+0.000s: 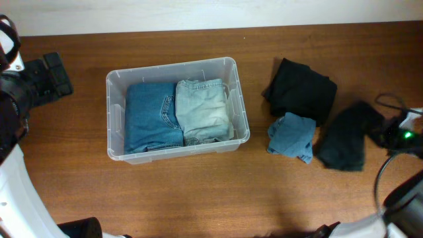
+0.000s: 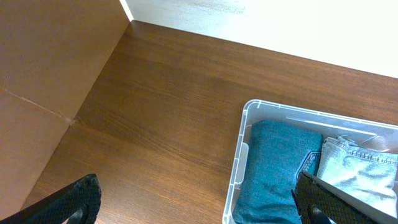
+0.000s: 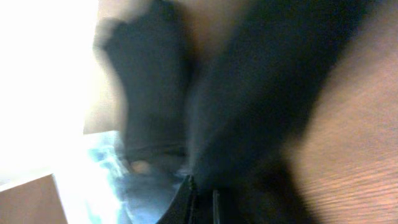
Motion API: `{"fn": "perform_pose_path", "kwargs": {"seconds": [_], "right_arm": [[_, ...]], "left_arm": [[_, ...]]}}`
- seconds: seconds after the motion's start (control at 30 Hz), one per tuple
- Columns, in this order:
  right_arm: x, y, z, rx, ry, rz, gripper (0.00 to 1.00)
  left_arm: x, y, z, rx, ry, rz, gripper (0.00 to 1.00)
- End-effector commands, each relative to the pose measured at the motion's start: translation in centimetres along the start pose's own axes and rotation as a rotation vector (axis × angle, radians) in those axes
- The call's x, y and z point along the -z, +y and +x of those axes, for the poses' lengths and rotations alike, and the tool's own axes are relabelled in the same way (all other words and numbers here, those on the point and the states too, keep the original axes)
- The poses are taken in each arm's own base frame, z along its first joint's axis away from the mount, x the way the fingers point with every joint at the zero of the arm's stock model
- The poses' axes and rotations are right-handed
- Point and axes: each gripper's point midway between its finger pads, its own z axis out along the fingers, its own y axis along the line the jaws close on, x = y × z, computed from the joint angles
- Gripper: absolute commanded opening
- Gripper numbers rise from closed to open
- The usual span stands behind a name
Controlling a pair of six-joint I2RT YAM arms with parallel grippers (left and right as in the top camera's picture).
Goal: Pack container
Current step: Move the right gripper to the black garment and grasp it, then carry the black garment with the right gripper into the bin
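- The container (image 1: 173,65) sat left of the middle of the table (image 1: 198,198), mouth up, its long axis running across the table, right end swung slightly toward the far edge
- Dark blue jeans (image 1: 149,119) and pale jeans (image 1: 201,109) lay folded side by side inside, filling its floor
- The right gripper (image 3: 200,202) had its jaws together, apparently pinching the black garment (image 1: 347,135), probably to carry it over
- The left gripper (image 2: 196,193) hung wide apart and empty beside the container's left end, out of the way
- A second black garment (image 1: 301,89) and a small blue cloth (image 1: 291,135) lay unpacked to its right

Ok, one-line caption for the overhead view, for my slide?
Container holds blue jeans and pale jeans; right gripper shut on the dark garment, black garment and blue cloth waiting beside it.
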Motion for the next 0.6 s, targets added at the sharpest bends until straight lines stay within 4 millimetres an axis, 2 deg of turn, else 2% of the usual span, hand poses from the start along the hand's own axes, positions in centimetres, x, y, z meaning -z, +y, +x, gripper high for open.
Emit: {"fn": "perform_pose_path", "kwargs": {"seconds": [0.0,0.03,0.1,0.17,0.23,0.27,0.3,0.43,0.47,0.5,0.53,0.57], "right_arm": [[3.2,10.1,0.6,0.213,-0.072,-0.186,0.04],[3.6,12.1,1.2,0.257,-0.081,-0.2,0.04],[4.1,14.9,2.4,0.326,-0.089,-0.225,0.04],[4.3,18.9,4.5,0.411,-0.08,-0.276,0.04],[4.2,21.9,6.4,0.475,-0.06,-0.331,0.04],[3.9,24.5,8.1,0.538,-0.03,-0.398,0.04],[3.6,26.3,9.5,0.574,-0.002,-0.442,0.04],[2.3,31.6,14.5,0.679,0.109,-0.586,0.04],[2.0,32.8,15.9,0.725,0.131,-0.625,0.04],[1.6,34.7,18.4,0.778,0.166,-0.674,0.04],[1.4,35.3,19.3,0.794,0.176,-0.688,0.04],[1.0,36.5,21.2,0.829,0.195,-0.715,0.04]], "left_arm": [[0.5,0.1,0.0,0.01,-0.011,0.003,0.99],[0.5,0.1,0.0,0.011,-0.011,0.003,0.99],[0.5,0.1,0.0,0.01,-0.011,0.003,0.99],[0.5,0.1,0.0,0.01,-0.011,0.003,0.99],[0.5,0.1,0.0,0.011,-0.011,0.003,0.99],[0.5,0.1,0.0,0.011,-0.011,0.003,0.99],[0.5,0.1,0.0,0.011,-0.011,0.003,0.99],[0.5,0.1,0.0,0.011,-0.011,0.003,0.99],[0.5,0.1,0.0,0.011,-0.011,0.003,0.99],[0.5,0.1,0.0,0.011,-0.011,0.003,0.99],[0.5,0.1,0.0,0.01,-0.011,0.003,0.99],[0.5,0.1,0.0,0.011,-0.011,0.003,0.99]]}}
